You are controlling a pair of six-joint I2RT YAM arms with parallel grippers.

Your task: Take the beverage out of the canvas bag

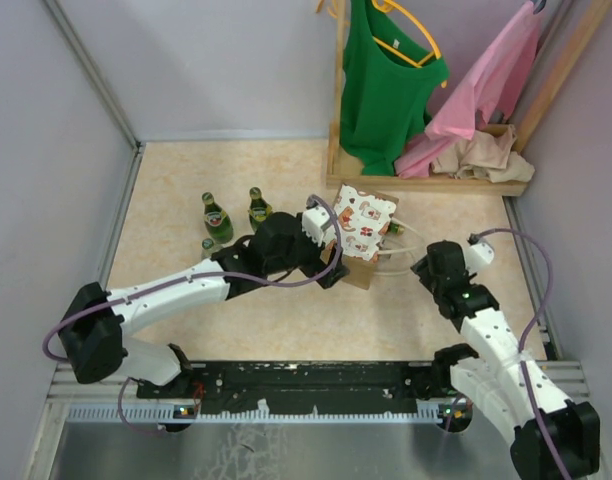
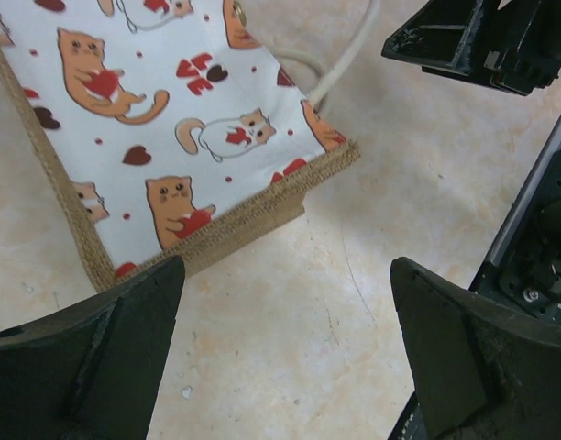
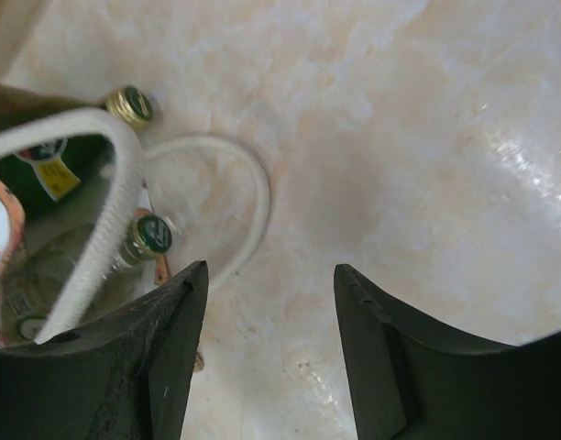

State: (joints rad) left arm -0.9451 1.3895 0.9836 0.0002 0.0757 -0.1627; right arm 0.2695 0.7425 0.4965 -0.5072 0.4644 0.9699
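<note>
The canvas bag (image 1: pixel 364 230) lies on its side on the floor, its white cat-print panel up and its mouth toward the right. The panel and tan edge fill the upper left of the left wrist view (image 2: pixel 170 137). In the right wrist view, two bottles lie in the bag's mouth: a green one with a gold cap (image 3: pixel 129 105) and a clear one with a green cap (image 3: pixel 154 235), behind a white loop handle (image 3: pixel 115 202). My left gripper (image 1: pixel 334 268) (image 2: pixel 288 275) is open over bare floor beside the bag's bottom edge. My right gripper (image 1: pixel 423 265) (image 3: pixel 271 270) is open, just right of the mouth.
Two green bottles (image 1: pixel 217 217) and a clear one stand on the floor left of my left arm. A wooden rack (image 1: pixel 426 180) with a green shirt (image 1: pixel 386 80) and pink clothes stands at the back right. A second white handle (image 3: pixel 253 192) lies on the floor. Walls close both sides.
</note>
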